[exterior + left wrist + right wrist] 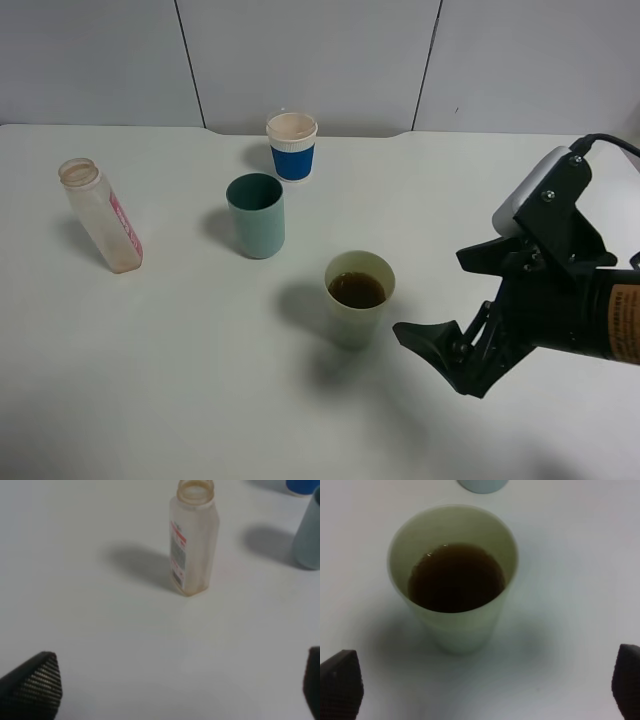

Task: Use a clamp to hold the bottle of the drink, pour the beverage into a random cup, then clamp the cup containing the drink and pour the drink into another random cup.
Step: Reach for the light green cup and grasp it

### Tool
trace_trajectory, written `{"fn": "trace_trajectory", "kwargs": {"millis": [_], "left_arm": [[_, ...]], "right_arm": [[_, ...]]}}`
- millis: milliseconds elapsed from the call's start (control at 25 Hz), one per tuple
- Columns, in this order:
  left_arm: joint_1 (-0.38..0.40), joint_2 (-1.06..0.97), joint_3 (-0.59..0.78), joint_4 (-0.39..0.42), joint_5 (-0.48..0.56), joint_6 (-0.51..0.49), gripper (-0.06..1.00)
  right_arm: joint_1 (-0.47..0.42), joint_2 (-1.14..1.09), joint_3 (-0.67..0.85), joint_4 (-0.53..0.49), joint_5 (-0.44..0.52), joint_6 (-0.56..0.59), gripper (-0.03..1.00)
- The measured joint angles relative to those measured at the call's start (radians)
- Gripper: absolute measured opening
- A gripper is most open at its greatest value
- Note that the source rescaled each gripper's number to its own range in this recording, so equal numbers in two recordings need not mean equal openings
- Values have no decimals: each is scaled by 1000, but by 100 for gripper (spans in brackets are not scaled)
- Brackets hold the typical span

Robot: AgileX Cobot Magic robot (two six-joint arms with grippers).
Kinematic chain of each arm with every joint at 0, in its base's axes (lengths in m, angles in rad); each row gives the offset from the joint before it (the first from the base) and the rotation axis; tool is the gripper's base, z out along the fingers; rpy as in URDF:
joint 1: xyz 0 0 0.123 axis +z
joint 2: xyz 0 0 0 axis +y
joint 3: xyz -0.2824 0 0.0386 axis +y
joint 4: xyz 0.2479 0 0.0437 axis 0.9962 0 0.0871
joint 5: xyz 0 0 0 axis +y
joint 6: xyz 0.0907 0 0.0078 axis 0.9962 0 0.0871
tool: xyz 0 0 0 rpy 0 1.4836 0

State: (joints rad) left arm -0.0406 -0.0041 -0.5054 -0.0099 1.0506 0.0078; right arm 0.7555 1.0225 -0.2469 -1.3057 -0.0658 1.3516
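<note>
first pour appears done: the beverage point(357, 289) sits in the pale yellow-green tumbler point(358, 312), standing apart from the teal tumbler point(256, 215); the right gripper point(430, 297), jaws wide and empty, faces it nearby and must next advance, straddle and clamp it.

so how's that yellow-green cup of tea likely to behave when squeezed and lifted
The yellow-green cup looks like thin plastic, so it may flex if squeezed hard. Its smooth tapered wall could slip in a grip. The tea lies uncovered, so a jerk would probably slosh it.
</note>
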Motion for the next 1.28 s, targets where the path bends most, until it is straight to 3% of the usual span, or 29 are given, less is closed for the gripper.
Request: {"fn": "trace_trajectory", "kwargs": {"millis": [360, 720, 1280], "left_arm": [[0, 0, 0, 0, 0, 0, 93], [0, 0, 0, 0, 0, 0, 93], [0, 0, 0, 0, 0, 0, 93]], "right_arm": [[0, 13, 15, 13, -27, 18, 100], [0, 183, 34, 3, -31, 25, 100], [0, 256, 10, -5, 28, -3, 100]]}}
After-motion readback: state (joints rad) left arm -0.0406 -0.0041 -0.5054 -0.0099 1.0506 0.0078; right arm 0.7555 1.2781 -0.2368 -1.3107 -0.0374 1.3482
